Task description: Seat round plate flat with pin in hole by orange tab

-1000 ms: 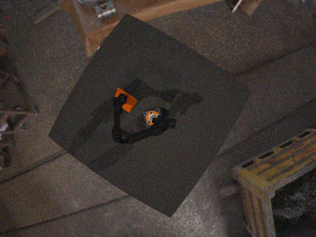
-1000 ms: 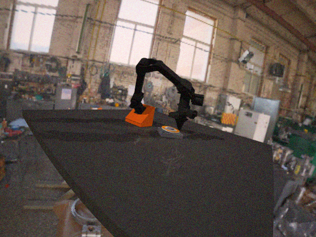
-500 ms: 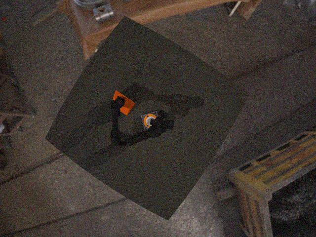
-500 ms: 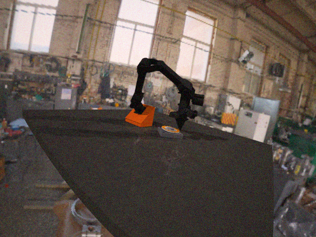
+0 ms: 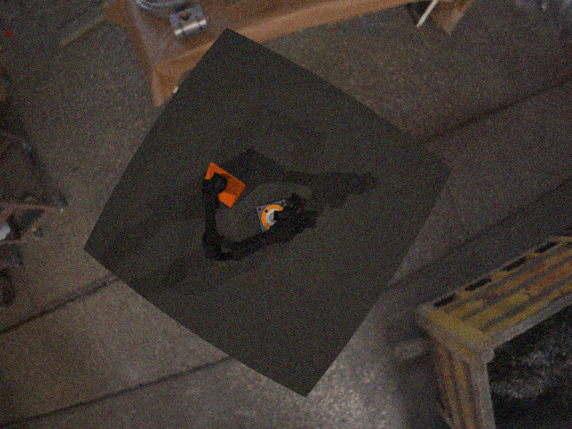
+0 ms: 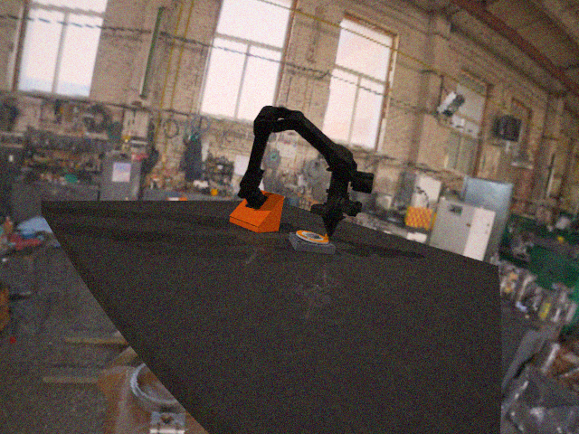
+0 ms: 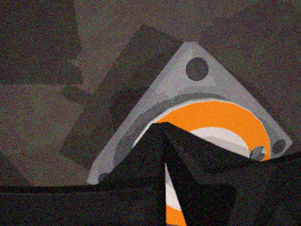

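Fingers pressed together on nothing, the gripper (image 7: 165,151) bears down on the orange-ringed round plate (image 7: 241,122) atop its grey base (image 7: 182,82); thin, stiff and likely slippery, it seems best nudged round at the rim.

Dark matte table (image 5: 286,295) carries two things: grey square base (image 6: 310,244) directly under my fingertips, and my orange mount block (image 6: 258,214) behind them, set apart from it.
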Controlling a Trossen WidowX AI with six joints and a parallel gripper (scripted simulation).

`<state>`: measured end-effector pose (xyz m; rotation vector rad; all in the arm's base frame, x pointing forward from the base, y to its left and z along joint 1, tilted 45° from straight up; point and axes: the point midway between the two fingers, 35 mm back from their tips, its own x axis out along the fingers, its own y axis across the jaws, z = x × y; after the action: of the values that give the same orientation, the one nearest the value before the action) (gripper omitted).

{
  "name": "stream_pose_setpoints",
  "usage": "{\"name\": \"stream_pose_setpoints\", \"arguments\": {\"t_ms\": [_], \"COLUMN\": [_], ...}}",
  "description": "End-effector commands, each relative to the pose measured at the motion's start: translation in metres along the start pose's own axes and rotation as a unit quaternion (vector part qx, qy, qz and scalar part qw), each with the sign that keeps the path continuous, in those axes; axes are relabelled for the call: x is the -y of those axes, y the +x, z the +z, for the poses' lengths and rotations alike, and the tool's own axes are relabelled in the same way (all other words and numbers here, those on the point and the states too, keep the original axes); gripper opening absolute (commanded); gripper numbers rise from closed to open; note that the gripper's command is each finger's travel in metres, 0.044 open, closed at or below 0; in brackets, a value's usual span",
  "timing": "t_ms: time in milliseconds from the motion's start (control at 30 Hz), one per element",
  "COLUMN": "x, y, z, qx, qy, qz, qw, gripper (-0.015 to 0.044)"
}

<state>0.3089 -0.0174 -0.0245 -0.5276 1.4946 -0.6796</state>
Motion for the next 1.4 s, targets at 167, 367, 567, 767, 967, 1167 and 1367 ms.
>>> {"name": "stream_pose_setpoints", "arguments": {"t_ms": [167, 367, 567, 767, 967, 1167, 1367], "x": [-0.008, -0.01, -0.012, -0.014, -0.016, -0.017, -0.018], "y": [0.004, 0.004, 0.004, 0.003, 0.003, 0.003, 0.003], "z": [-0.009, -0.012, -0.015, -0.018, -0.022, -0.025, -0.028], "qx": [-0.008, -0.008, -0.008, -0.008, -0.008, -0.008, -0.008], "qy": [-0.003, -0.003, -0.003, -0.003, -0.003, -0.003, -0.003], "qz": [0.0, 0.0, 0.0, 0.0, 0.0, 0.0, 0.0], "qw": [1.0, 1.0, 1.0, 1.0, 1.0, 1.0, 1.0], "gripper": [0.0, 0.0, 0.0, 0.0, 0.0, 0.0, 0.0]}}
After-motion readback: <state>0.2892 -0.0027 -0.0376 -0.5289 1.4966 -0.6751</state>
